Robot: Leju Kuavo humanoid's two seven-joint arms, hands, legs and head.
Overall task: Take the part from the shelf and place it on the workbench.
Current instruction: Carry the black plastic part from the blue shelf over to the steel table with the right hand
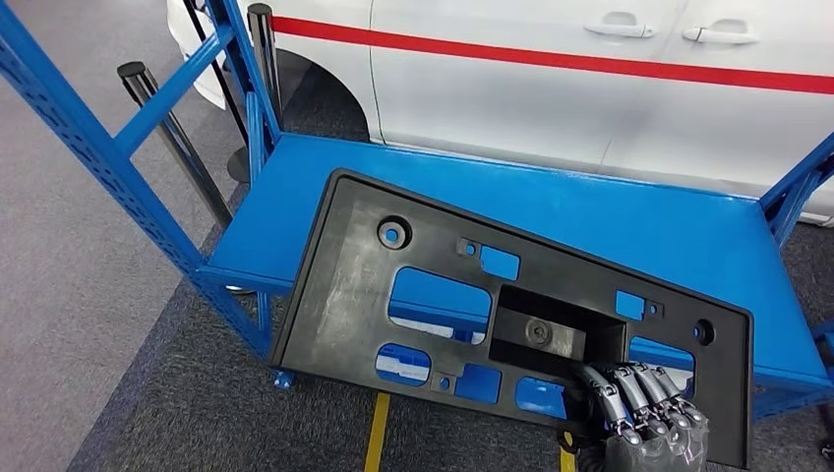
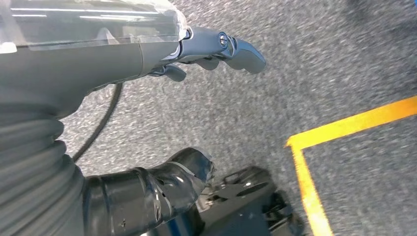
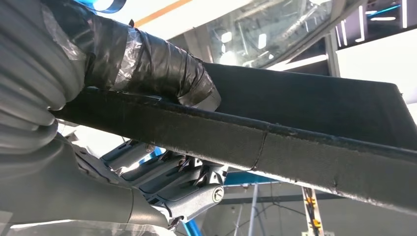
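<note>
Now we grip black part (image 1: 423, 285) by near edge with right hand (image 1: 644, 413), slanted over blue shelf (image 1: 629, 211). Left hand (image 2: 216, 49) hangs free, released. Risk, we judge: one-sided hold lets far corner sag, snag shelf post.

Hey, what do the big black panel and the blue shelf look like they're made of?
The black panel looks like moulded plastic with a matt, scuffed finish: shaped cut-outs, moulded bosses and a recessed pocket, and a seam along its edge in the right wrist view. The blue shelf looks like painted sheet metal, smooth with a slight sheen, on perforated uprights. The right hand grips the panel's near edge.
</note>
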